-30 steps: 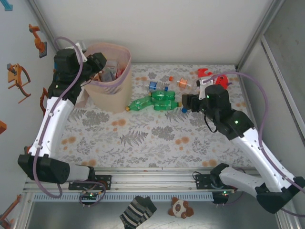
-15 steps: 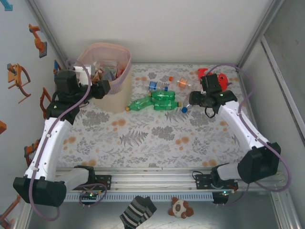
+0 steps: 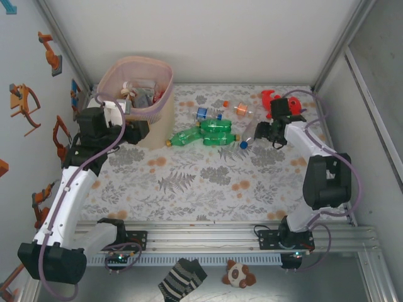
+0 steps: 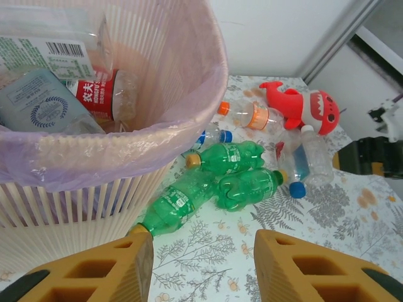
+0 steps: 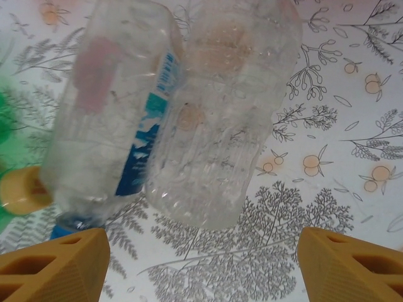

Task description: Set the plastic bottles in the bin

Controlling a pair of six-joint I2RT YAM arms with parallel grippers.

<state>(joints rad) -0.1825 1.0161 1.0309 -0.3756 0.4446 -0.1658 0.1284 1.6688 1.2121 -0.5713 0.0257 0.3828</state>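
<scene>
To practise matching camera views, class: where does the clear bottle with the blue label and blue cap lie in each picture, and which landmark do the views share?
Top external: the blue-label bottle lies right of centre, cap toward the arms.
Left wrist: right of centre, cap nearest the camera.
Right wrist: close up, left of centre.
Shared landmark: the green bottles just to its left.

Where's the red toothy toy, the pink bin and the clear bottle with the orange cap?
Red plush toy with white teeth (image 4: pixel 296 104), left wrist view, on its body.
Translucent pale pink plastic bin (image 3: pixel 145 60), top view, on its far rim.
Clear plastic bottle with orange cap (image 4: pixel 250 116), left wrist view, on its orange label.
</scene>
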